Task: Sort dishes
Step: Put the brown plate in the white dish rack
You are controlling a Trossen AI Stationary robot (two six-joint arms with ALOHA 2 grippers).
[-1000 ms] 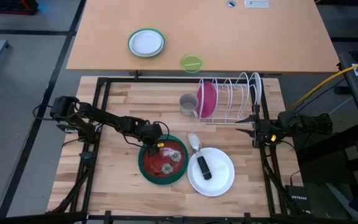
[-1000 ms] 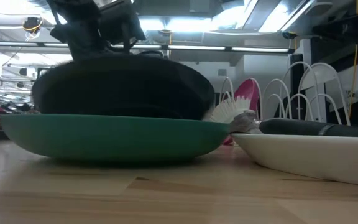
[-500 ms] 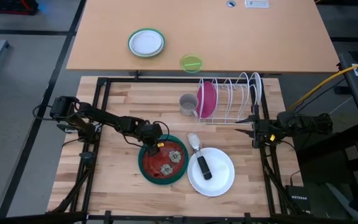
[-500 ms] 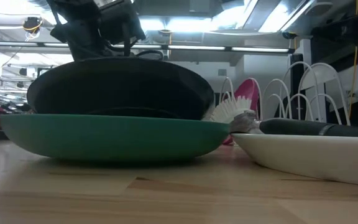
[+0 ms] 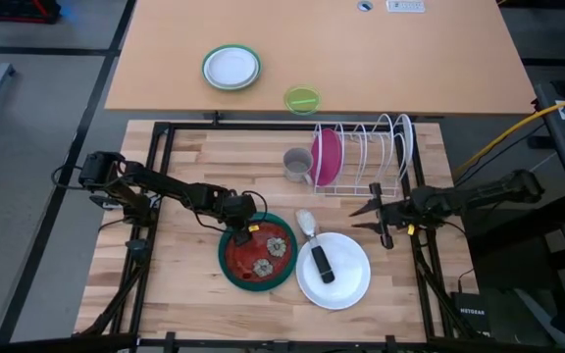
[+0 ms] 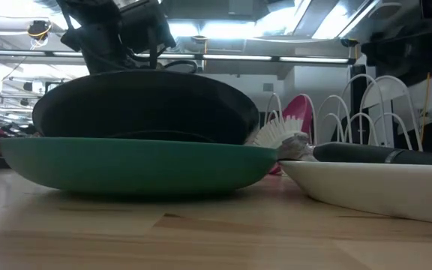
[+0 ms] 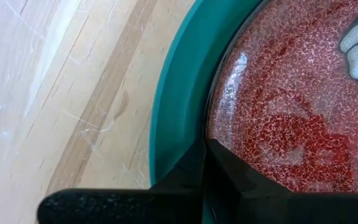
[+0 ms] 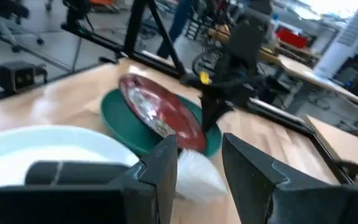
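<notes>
The dark red patterned plate (image 5: 261,254) lies tilted inside the larger teal-green plate (image 5: 230,267) at the table's near middle. My left gripper (image 5: 240,231) is shut on the red plate's far-left rim. In the low view the red plate's dark underside (image 6: 148,105) stands above the teal plate (image 6: 133,161). The plain white plate (image 5: 346,279) lies to the right of the teal plate and carries a dish brush (image 5: 317,253). The pink plate (image 5: 327,157) stands on edge in the wire rack (image 5: 371,157). My right gripper (image 5: 374,218) is open and empty, right of the white plate. My left gripper pinches the red plate's rim (image 7: 219,134) on its far-left side between its two fingers, which come in slanting from the table's left and from above. The plate is tilted: the opposite side is raised and the held side rests in the teal plate.
A grey mug (image 5: 297,165) stands left of the rack. On the farther tan table are a small white plate with a green rim (image 5: 231,68) and a small lime-green bowl (image 5: 302,99). Bare wood shows at the near left (image 5: 165,275).
My right gripper has gone toward the table's left and a little nearer, and now stands by the white plate's far right rim. My left gripper has stayed where it was, and the held side of the red plate stays in the teal plate.
</notes>
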